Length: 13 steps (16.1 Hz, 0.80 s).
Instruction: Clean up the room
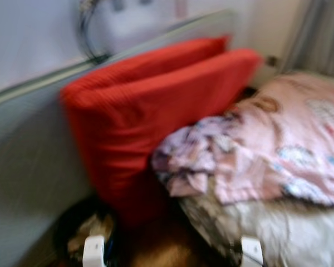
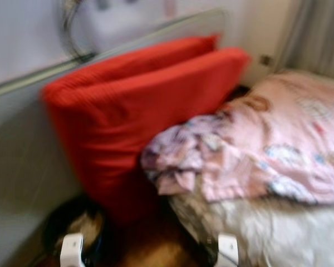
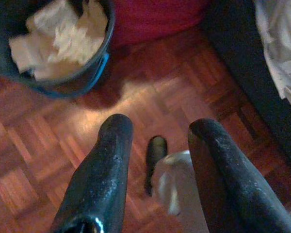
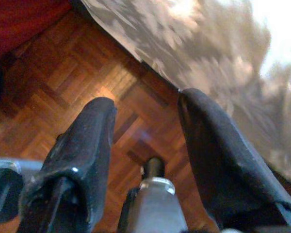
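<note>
Since the bin (image 3: 58, 48), already stuffed w/ crumpled paper, sits on the parquet beyond the left gripper (image 3: 157, 160), that arm is nearer; its fingers are spread, holding nothing; the gripper's own pale body shows betw. them; right gripper (image 4: 145, 141) likewise parted and unladen, by the bed (image 4: 223, 53); red cushions (image 1: 150, 111) lean behind the bin.
</note>
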Tool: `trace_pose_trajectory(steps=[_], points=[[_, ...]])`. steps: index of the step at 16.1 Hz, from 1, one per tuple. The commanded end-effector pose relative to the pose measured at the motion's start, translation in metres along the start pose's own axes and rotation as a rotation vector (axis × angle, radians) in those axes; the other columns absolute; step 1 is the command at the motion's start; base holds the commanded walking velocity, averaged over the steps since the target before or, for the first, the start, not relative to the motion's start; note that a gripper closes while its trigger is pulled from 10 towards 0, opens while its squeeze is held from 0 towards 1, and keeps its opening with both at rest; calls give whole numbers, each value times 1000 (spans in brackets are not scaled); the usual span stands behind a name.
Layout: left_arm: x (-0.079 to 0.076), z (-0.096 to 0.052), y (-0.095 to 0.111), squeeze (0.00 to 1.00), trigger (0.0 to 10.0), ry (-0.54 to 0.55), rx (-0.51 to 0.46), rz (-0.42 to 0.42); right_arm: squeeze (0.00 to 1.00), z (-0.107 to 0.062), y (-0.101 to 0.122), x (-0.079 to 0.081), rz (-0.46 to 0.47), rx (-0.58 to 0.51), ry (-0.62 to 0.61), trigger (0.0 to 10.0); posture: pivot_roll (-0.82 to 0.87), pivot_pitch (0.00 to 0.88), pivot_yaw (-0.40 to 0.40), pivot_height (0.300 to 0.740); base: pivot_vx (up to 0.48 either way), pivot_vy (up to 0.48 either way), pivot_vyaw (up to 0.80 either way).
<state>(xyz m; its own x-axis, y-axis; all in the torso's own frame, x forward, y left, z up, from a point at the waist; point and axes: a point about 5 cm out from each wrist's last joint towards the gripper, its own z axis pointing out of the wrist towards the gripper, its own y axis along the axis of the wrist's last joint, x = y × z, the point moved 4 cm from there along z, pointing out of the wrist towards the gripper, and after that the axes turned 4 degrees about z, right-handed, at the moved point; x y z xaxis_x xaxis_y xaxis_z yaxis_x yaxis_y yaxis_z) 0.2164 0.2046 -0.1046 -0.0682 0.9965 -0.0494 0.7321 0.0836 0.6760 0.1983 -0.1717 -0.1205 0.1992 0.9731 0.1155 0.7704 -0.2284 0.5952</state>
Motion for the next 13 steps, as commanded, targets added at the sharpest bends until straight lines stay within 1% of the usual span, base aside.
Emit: trace_pose_trajectory(steps=[1, 4, 7, 13], points=[[6, -2, -6, 0, 10000, 17, 24, 4, 0, 0, -2, 10, 12, 7, 21, 10000, 18, 10, 27, 740, 0, 0, 800], [5, -2, -7, 0, 10000, 18, 25, -1, 0, 0, -2, 10, 11, 7, 21, 10000, 21, 20, 21, 740, 0, 0, 756], [5, -3, -8, 0, 10000, 21, 27, -5, 0, 1, -2, 9, 25, 8, 12, 10000, 22, 23, 19, 740, 0, 0, 0], [3, -3, -10, 0, 10000, 22, 33, -11, 0, 1, -1, 7, 23, 6, 10, 10000, 20, 25, 12, 740, 0, 0, 0]])
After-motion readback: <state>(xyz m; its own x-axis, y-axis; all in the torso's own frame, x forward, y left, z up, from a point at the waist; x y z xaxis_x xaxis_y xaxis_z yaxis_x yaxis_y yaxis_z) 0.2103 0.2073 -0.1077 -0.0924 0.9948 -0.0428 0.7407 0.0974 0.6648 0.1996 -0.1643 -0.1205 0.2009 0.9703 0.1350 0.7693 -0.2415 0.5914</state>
